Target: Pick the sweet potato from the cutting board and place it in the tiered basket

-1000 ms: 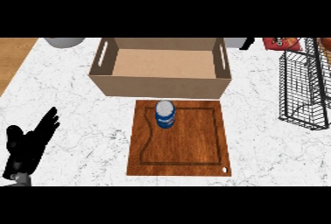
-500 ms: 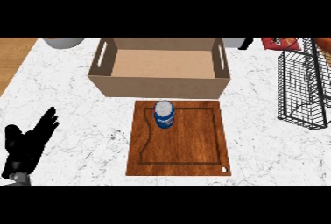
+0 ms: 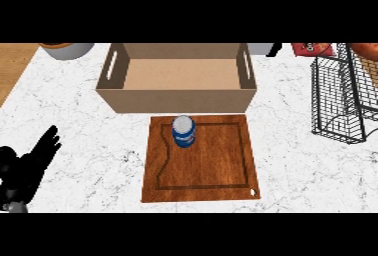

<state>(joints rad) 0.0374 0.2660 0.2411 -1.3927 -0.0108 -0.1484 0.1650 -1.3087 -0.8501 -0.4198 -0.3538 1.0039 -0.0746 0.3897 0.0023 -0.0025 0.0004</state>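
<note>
The whole view has shifted slightly left, with my left hand point(image 3: 26, 167) drifting slightly lower at the worktop's point(image 3: 81, 140) left edge, fingers straight and released; blue can point(image 3: 183, 132) stands upright on the cutting board point(image 3: 203, 170), wire tiered basket point(image 3: 341, 95) well apart at right.

No legible txt showing anywhere; blue can point(image 3: 183, 132) label and red packet point(image 3: 312, 48) print are reading as unresolvable marks.

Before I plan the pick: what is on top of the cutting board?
One blue and white can stands upright near the cutting board's far left corner. No sweet potato shows on it. Nothing else rests there; the can hides only the wood beneath it.
</note>
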